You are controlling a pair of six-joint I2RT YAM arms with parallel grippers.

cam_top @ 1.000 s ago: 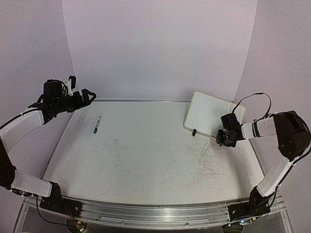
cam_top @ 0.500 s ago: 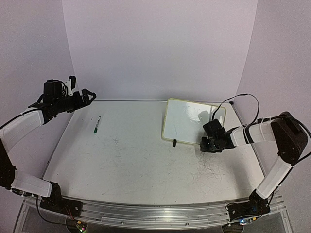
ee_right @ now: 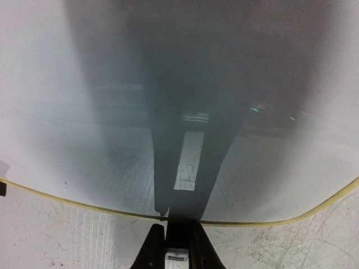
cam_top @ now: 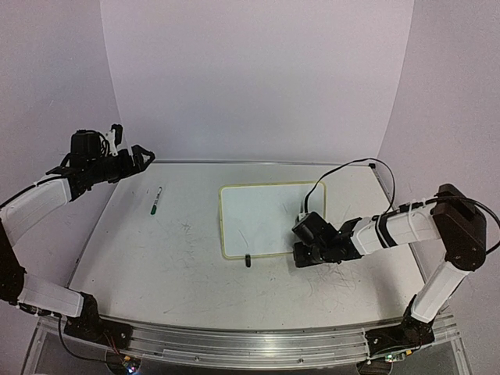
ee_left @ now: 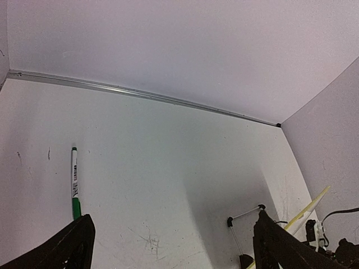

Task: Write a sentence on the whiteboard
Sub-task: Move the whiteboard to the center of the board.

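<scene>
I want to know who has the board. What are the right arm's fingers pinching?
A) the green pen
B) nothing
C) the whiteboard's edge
C: the right fingers are closed on the yellow-framed edge of the whiteboard, while the green pen lies loose on the table.

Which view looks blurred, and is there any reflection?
Right wrist view: hazy, the whiteboard carries a dark mirror image above the right claw. Top external view: sharp, table rail bowed by the lens. Left wrist view: sharp, even light.
</scene>
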